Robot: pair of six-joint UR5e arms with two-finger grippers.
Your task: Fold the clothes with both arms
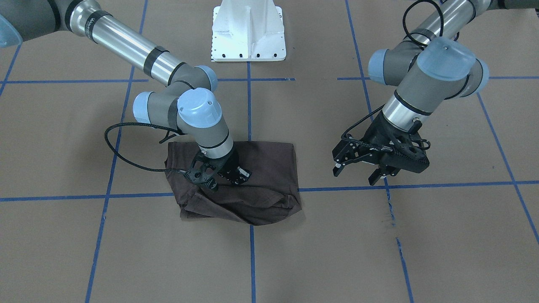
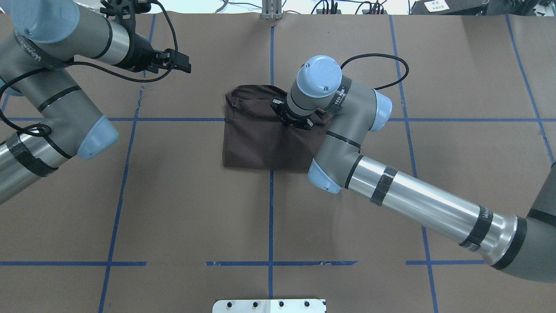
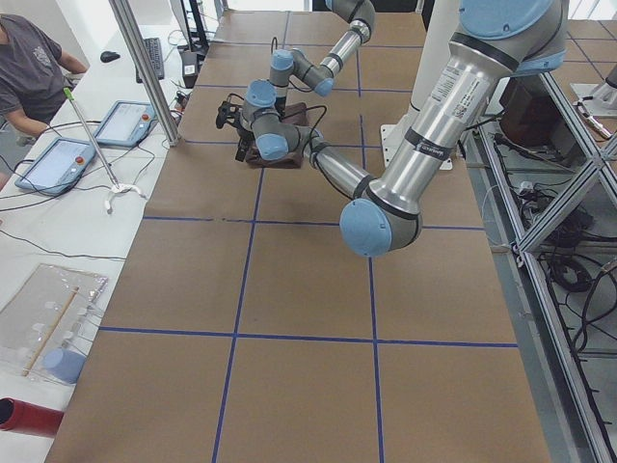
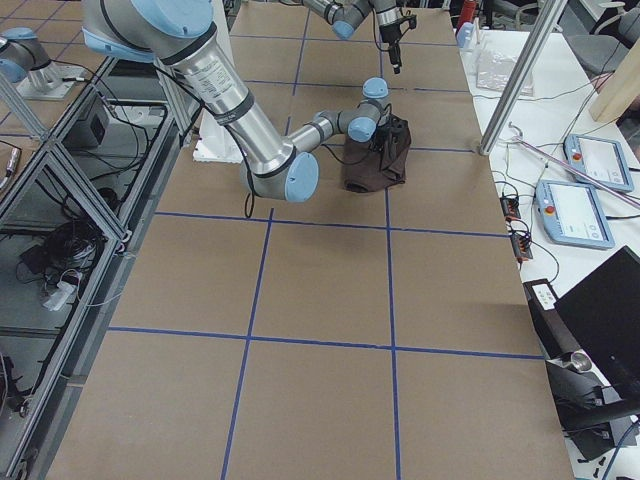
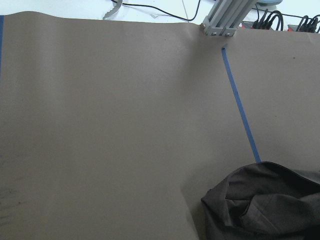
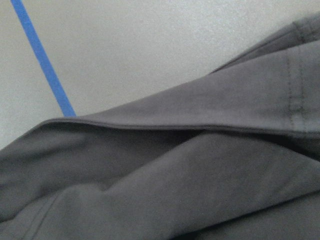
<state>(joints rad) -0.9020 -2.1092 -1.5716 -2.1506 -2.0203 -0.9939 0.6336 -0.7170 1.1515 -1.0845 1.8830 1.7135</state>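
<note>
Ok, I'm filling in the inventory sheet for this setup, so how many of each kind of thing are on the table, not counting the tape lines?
T-shirt: 1
robot arms: 2, the left arm and the right arm
white pedestal: 1
Total: 4

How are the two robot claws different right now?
The right gripper is down on the dark T-shirt; the left gripper hangs off to the side over the table, touching no cloth. The left gripper is spread open and empty; the right gripper's tips press into the folds, so I cannot tell if they pinch. Both are black, with two fingers and a black cable.
</note>
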